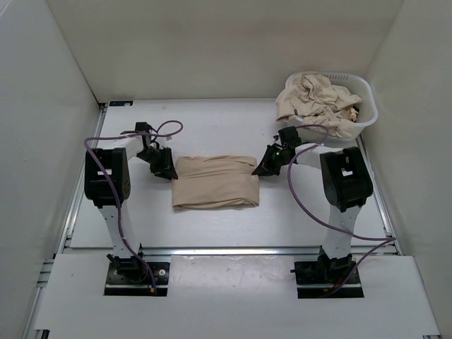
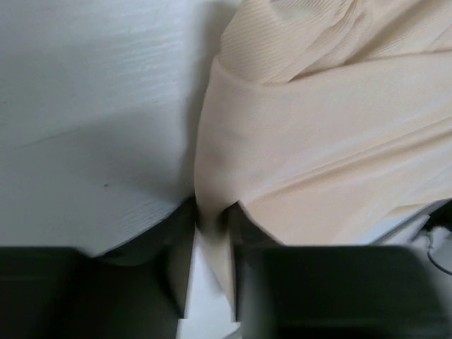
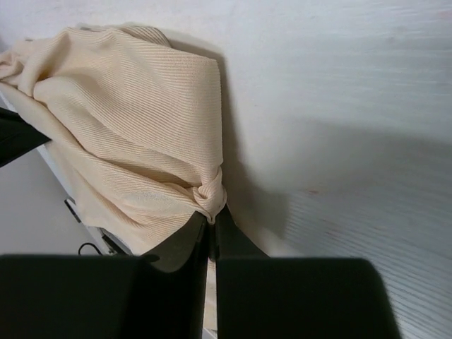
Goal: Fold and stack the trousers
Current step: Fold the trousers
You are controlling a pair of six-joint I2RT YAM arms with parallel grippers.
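One pair of beige trousers (image 1: 215, 182) lies folded into a flat rectangle in the middle of the white table (image 1: 212, 127). My left gripper (image 1: 167, 169) is at its left edge. In the left wrist view the left gripper (image 2: 212, 226) is shut on a pinched fold of the trousers (image 2: 318, 141). My right gripper (image 1: 265, 167) is at the far right corner of the rectangle. In the right wrist view the right gripper (image 3: 210, 215) is shut tight on a bunched corner of the ribbed trousers (image 3: 127, 120).
A white laundry basket (image 1: 369, 95) stands at the back right, heaped with more crumpled beige trousers (image 1: 318, 99). White walls enclose the table on the left, back and right. The right arm's elbow is close to the basket.
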